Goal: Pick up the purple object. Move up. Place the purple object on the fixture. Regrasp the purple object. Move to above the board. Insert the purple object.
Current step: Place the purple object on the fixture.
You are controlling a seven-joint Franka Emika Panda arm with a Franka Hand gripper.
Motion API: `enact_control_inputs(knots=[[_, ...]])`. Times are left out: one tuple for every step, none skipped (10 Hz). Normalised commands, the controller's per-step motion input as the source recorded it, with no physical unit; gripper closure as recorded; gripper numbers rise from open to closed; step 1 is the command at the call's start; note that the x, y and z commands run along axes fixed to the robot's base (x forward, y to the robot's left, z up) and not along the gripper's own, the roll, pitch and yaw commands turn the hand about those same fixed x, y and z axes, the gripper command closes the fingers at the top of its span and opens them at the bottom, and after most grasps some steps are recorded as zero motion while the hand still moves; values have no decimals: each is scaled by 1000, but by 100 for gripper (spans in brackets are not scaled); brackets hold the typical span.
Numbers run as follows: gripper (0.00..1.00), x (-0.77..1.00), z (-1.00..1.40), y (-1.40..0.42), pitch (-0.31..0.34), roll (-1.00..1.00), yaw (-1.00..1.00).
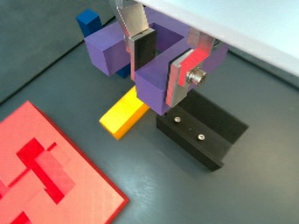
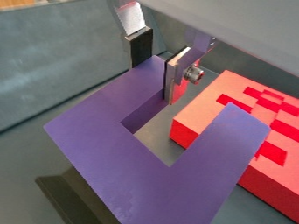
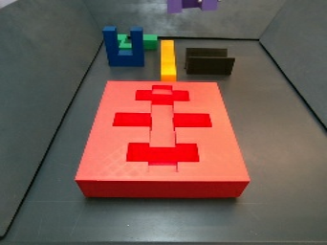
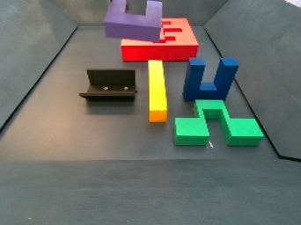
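- the gripper [image 1: 163, 54] hangs high above the dark floor of the enclosure, its two silver fingers [image 1: 135, 24] clamped on one prong of the purple object [image 1: 117, 48], a u-shaped block.
- in a side view the purple object [image 4: 133, 20] floats well clear of the floor, over the far end of the enclosure, prongs pointing sideways.
- a wrist view shows the purple object [image 2: 128, 149] filling most of the frame, with the gripper [image 2: 158, 54] closed across one prong, the slot between the prongs open beside the fingers.
- the fixture [image 4: 108, 86], a dark stepped bracket, stands on the floor below and to one side of the held block, just beside the yellow bar [image 4: 157, 90].
- the key relation: the fixture [image 1: 205, 129] lies down from the fingers, so the block likely needs to descend and shift sideways onto it.
- the board [image 3: 161, 134], a red slab with cross-shaped recesses, sits apart from the fixture [image 3: 208, 62].
- a blue u-shaped block [image 4: 209, 79] and a green block [image 4: 214, 125] rest past the yellow bar, untouched.
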Motion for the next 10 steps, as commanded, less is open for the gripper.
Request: enact_control_inputs(knots=[[100, 677, -89, 197, 391, -489, -277], [100, 743, -46, 157, 260, -529, -311], [100, 771, -97, 140, 114, -660, -300], [100, 766, -106, 169, 60, -686, -283], [100, 749, -117, 191, 60, -714, -249], [100, 726, -134, 223, 57, -749, -200], [100, 709, -149, 243, 51, -754, -194], [100, 700, -160, 251, 63, -763, -183], [100, 586, -171, 314, 17, -851, -160], [100, 637, -214, 291, 131, -823, -103]])
